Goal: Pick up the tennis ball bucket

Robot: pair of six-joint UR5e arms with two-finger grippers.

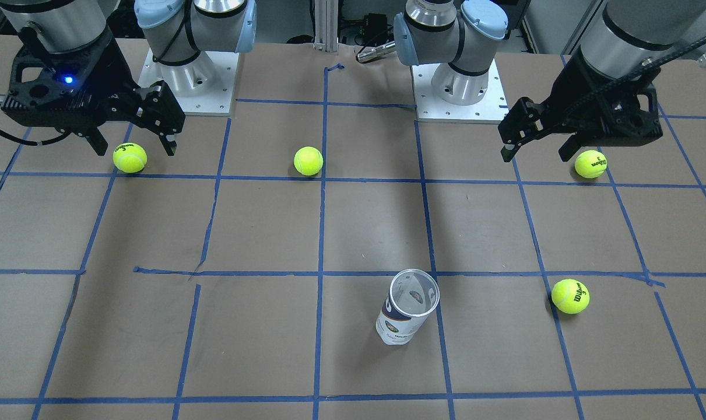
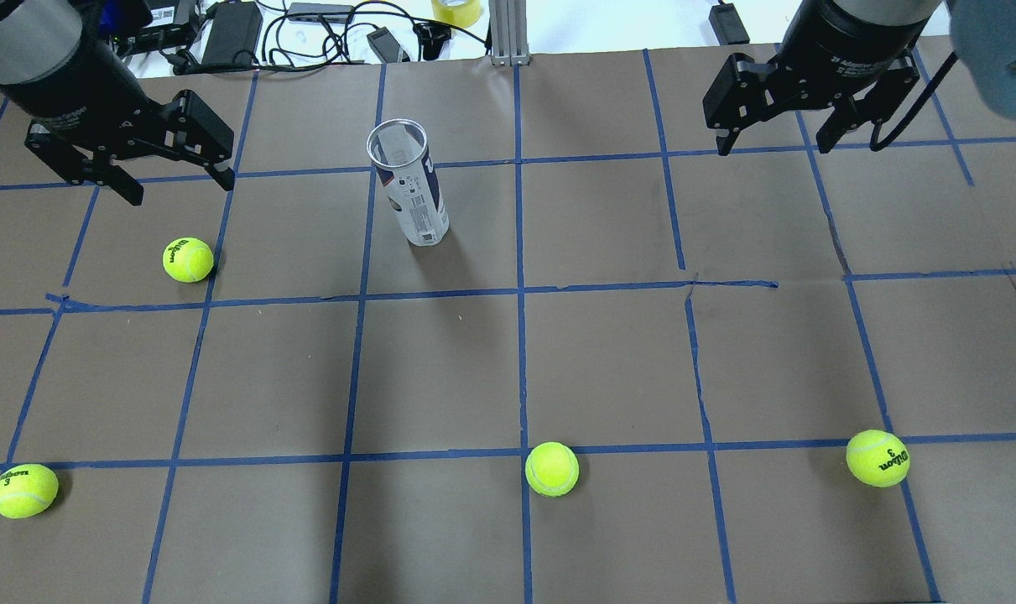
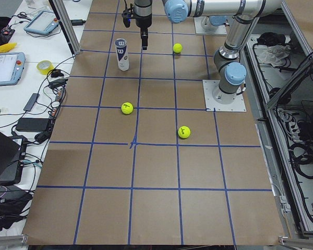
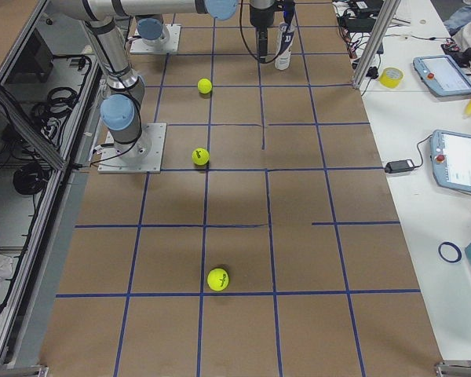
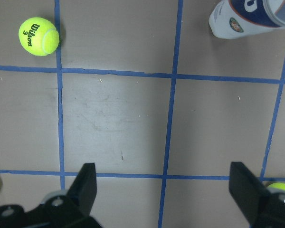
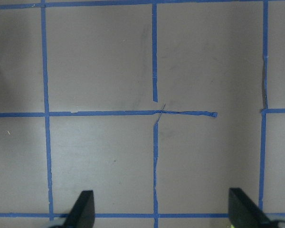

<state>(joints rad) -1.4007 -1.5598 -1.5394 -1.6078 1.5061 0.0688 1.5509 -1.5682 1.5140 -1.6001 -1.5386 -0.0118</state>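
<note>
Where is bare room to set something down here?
Bare: the centre squares between the clear plastic tennis ball bucket and the middle yellow-green tennis ball, and the squares under the right gripper. Crowded: around the bucket, left gripper and nearby ball.

You've got the left pincer [image 2: 180,186] pointing straight down, jaws spread wide, gripping nothing. Your right pincer [image 2: 772,147] is the same: pointing down, jaws wide, empty. Both hang in the air, well apart.
</note>
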